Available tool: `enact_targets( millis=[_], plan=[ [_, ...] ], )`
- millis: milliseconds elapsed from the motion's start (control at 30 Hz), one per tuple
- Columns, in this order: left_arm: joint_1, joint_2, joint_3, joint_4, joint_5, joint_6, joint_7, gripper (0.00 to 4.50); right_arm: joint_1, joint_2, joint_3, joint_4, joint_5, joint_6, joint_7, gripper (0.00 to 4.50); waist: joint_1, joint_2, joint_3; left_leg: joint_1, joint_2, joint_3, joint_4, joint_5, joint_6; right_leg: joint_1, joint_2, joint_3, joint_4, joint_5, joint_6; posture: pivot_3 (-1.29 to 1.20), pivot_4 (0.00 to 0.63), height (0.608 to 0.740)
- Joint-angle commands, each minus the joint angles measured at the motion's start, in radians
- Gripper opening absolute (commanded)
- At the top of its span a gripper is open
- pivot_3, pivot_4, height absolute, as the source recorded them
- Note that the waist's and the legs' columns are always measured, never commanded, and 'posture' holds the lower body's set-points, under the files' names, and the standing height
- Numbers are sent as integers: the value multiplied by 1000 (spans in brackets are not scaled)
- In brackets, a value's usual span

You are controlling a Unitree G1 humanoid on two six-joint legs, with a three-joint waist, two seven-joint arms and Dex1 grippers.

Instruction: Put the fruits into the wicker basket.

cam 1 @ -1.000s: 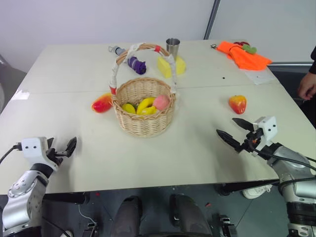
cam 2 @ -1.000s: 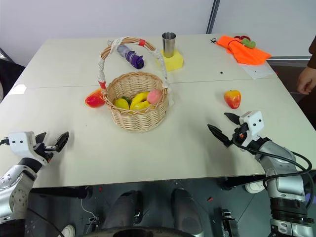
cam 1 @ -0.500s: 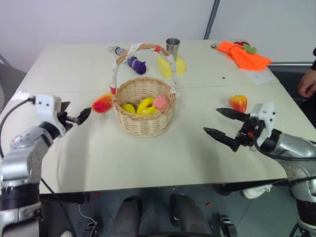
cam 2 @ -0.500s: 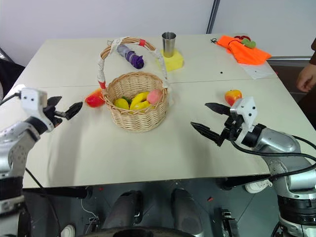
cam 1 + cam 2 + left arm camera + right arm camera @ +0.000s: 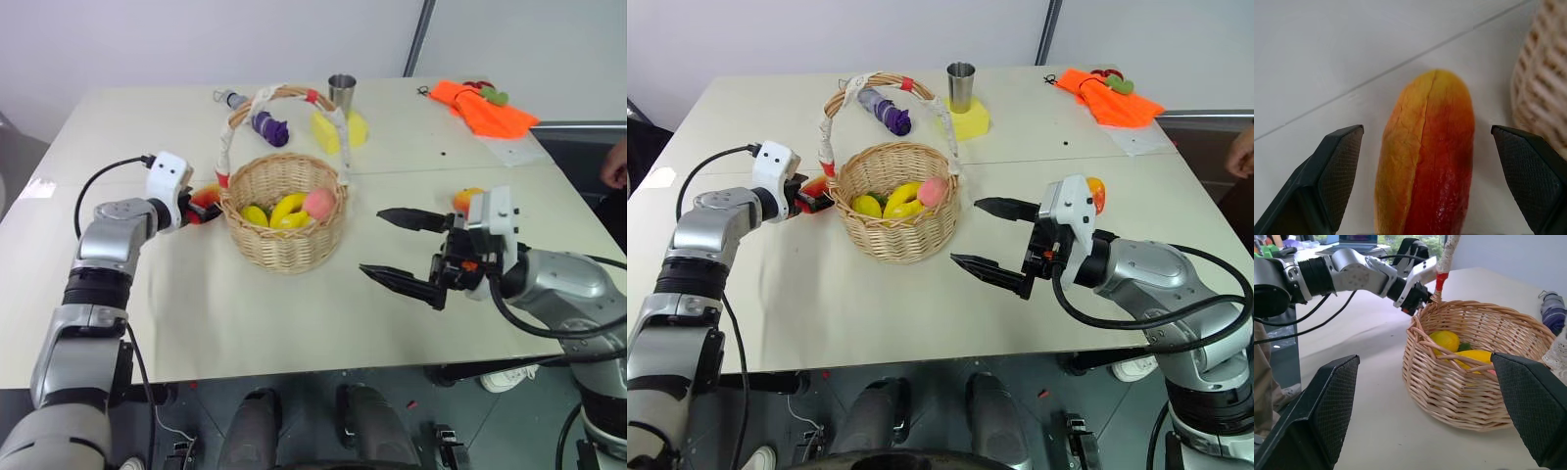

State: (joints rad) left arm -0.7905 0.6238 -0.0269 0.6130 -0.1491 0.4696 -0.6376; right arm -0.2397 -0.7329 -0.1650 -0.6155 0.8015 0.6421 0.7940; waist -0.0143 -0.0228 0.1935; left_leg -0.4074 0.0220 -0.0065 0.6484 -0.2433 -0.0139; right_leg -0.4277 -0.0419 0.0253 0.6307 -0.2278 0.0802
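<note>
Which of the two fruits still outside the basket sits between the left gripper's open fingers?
The elongated red-orange mango, lying beside the wicker basket between the left gripper fingers; the rounder fruit lies behind the right arm.

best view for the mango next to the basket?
Left wrist view: the mango lies lengthwise between the open left gripper fingers, not yet gripped. In the eye views the gripper hides most of it beside the wicker basket.

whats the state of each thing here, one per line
mango: lying on the table beside the basket, between the open left fingers, not gripped
round fruit: on the table, behind the right gripper, untouched
wicker basket: upright, holds yellow and pink fruit
left gripper: open, at the mango
right gripper: open, empty
steel cup: upright
</note>
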Motion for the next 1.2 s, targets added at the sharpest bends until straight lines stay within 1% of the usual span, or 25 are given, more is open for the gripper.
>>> enact_targets(
  millis=[33,67,167,200,333,433,500,567,667,767,833,933,1000,1067,1167,1200],
  plan=[
    [-25,8,9,24,17,-24,-29,3929,-5,1,-13,-45,22,-10,-13,4500,1,0,0,0,0,0,0,0,0,0,0,0,0,0,0,0,150,740],
    [-25,6,15,28,18,-27,-31,3584,-5,1,-12,-47,23,-10,-15,4500,2,0,0,0,0,0,0,0,0,0,0,0,0,0,0,0,150,740],
    [-15,11,31,24,18,-31,-25,2101,-6,1,-10,-54,23,-11,-22,4500,3,0,0,0,0,0,0,0,0,0,0,0,0,0,0,0,150,740],
    [-5,19,43,15,18,-29,-13,1837,-7,1,-8,-55,22,-12,-24,4500,3,0,0,0,0,0,0,0,0,0,-1,0,0,0,0,0,150,740],
    [66,48,120,-69,-9,-24,27,1837,-7,-4,-3,-55,18,-16,-22,4500,-2,0,0,0,0,0,0,0,0,0,-1,0,0,0,0,0,150,740],
    [215,91,228,-264,-90,3,-20,1837,-5,-11,-9,-48,13,-20,-15,4500,-4,0,0,0,2,0,0,0,0,-1,0,0,1,0,0,0,150,740],
    [369,117,331,-471,-207,21,-118,1837,-5,-15,-15,-32,9,-24,-6,4500,-9,0,0,0,4,0,-1,0,0,-1,0,0,1,0,0,0,150,740],
    [497,138,417,-660,-344,102,-200,1837,-7,-18,-18,-10,3,-31,6,4500,-3,0,0,0,6,1,-1,0,0,-1,-2,0,1,0,0,0,150,740],
    [612,168,488,-890,-541,241,-268,1837,-13,-22,-13,43,-18,-49,34,4500,10,-1,0,0,7,1,0,0,0,0,-3,-2,1,-2,-5,0,150,740],
    [585,169,467,-1018,-651,328,-225,1837,-16,-26,-1,101,-55,-75,67,4500,27,-1,0,0,8,4,1,1,-2,2,-6,-4,-1,-2,-6,0,150,740],
    [507,152,413,-1067,-665,358,-155,1837,-24,-21,-3,134,-68,-86,74,4500,29,-1,0,0,7,6,3,1,-2,4,-7,-4,-1,-2,-6,0,150,740],
    [350,122,258,-1066,-569,364,-54,1837,-27,-20,-8,175,-98,-108,79,4500,27,-1,0,-1,4,7,4,1,-2,4,-5,-4,-1,-2,-5,0,150,740],
    [271,104,166,-1019,-489,358,-4,1837,-21,-17,-16,187,-111,-122,76,4500,24,-1,0,0,4,7,3,1,-2,4,-4,-3,-1,-2,-4,0,150,740],
    [227,88,110,-985,-452,346,2,1837,-10,-12,-27,186,-117,-129,66,4500,13,-1,0,0,4,7,1,1,-1,3,-3,-2,-1,-1,0,0,150,740],
    [186,60,70,-949,-439,335,-15,1837,9,-7,-36,174,-124,-133,50,4500,1,-1,0,0,5,6,0,1,-1,1,-1,-2,1,-2,2,0,150,740],
    [161,45,48,-921,-422,329,-16,2306,18,-6,-42,169,-129,-132,36,4500,1,-1,0,0,6,5,-1,1,-1,1,0,-3,1,-2,2,0,150,740]
  ],
)
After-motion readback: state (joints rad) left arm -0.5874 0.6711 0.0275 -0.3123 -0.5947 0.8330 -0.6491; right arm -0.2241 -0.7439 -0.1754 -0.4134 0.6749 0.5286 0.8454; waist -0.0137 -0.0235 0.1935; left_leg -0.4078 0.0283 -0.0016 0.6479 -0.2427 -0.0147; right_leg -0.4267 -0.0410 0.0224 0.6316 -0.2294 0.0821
